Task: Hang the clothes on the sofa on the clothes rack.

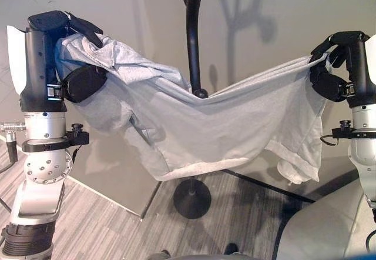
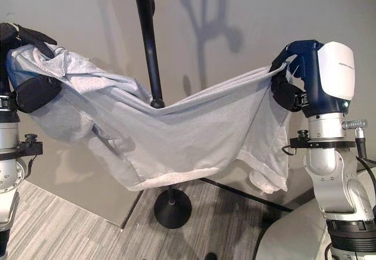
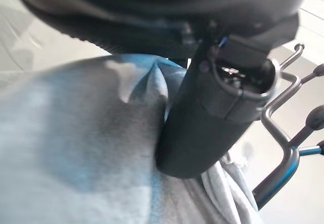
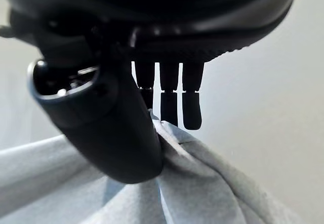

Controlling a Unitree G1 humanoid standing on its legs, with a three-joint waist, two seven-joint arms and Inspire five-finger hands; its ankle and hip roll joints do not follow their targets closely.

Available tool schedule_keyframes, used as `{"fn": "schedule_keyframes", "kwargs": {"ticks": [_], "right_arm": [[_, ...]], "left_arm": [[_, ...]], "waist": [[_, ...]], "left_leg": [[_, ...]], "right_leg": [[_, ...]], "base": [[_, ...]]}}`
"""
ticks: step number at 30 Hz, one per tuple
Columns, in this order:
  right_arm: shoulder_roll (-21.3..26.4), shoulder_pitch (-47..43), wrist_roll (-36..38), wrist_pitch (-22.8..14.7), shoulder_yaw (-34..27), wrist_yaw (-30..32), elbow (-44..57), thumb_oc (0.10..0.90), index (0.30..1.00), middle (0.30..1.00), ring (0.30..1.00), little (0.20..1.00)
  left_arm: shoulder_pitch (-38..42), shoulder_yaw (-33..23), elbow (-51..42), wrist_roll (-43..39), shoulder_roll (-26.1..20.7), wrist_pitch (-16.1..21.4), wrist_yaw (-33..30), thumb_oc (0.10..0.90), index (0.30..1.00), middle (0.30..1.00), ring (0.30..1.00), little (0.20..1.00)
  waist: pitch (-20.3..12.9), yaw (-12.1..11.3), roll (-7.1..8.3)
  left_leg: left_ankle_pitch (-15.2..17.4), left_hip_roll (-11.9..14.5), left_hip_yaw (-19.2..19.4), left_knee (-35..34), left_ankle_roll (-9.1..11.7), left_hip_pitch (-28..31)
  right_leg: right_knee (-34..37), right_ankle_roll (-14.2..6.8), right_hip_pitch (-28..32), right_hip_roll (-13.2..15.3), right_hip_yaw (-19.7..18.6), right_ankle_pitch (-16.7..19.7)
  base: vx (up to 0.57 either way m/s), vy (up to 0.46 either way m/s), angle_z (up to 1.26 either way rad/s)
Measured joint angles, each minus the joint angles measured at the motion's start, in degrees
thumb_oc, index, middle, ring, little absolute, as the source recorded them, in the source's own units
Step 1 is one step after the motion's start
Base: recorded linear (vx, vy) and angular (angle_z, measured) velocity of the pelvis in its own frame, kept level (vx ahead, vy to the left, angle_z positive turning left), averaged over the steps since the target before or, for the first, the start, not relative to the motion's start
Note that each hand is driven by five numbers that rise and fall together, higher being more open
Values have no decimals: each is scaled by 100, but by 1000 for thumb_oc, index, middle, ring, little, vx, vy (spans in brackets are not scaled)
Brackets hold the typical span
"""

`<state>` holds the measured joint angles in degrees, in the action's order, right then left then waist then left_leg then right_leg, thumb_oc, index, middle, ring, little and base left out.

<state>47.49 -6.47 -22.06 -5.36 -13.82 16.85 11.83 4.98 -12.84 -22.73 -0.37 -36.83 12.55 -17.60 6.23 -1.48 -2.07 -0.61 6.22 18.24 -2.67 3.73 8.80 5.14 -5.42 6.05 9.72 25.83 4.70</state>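
A grey shirt hangs stretched between the left hand and right hand, both clamped on its edges, its middle sagging against the rack pole, seemingly not yet hung.

Light grey garment, soft jersey fabric, stretched wide in the air, one end bunched at the left hand, the other pinched at the right hand. Top edge sags into a V at the middle, touching a short peg on the clothes rack pole. Lower part hangs in loose folds with a hemmed edge at the bottom. Rack: black upright pole on a round black base on the floor, standing behind the garment.
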Motion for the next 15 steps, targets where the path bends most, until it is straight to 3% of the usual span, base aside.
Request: {"fn": "schedule_keyframes", "kwargs": {"ticks": [7,10,13,15], "right_arm": [[-477,126,109,-185,-396,137,175,400,300,300,300,300],[-478,104,825,-427,-521,61,209,400,300,300,300,300],[-517,139,2132,-574,-994,-528,194,400,300,300,300,300],[-558,121,2975,-769,-1220,-910,187,400,300,300,300,300]], "left_arm": [[-25,-34,-242,-719,103,146,132,400,300,300,300,300],[-1,-206,-317,-1432,102,318,503,400,300,300,300,300],[-107,-951,-462,-3075,111,380,1602,400,300,300,300,300],[-103,-1081,-502,-3940,349,508,2206,400,300,300,300,300]], "waist": [[6,11,-32],[45,2,-125],[34,5,-154],[-12,-3,-209]], "left_leg": [[-3,-15,1,-99,6,44],[20,-6,-8,-225,44,68],[39,-24,-22,-245,80,59],[33,-23,-58,-242,82,63]], "right_leg": [[3,-4,1,7,-3,-6],[4,-48,-7,-6,15,20],[3,-86,-10,15,10,45],[2,-82,-2,11,24,47]], "base": [[9,-12,1],[4,-35,7],[-10,-31,2],[-34,-48,4]]}}
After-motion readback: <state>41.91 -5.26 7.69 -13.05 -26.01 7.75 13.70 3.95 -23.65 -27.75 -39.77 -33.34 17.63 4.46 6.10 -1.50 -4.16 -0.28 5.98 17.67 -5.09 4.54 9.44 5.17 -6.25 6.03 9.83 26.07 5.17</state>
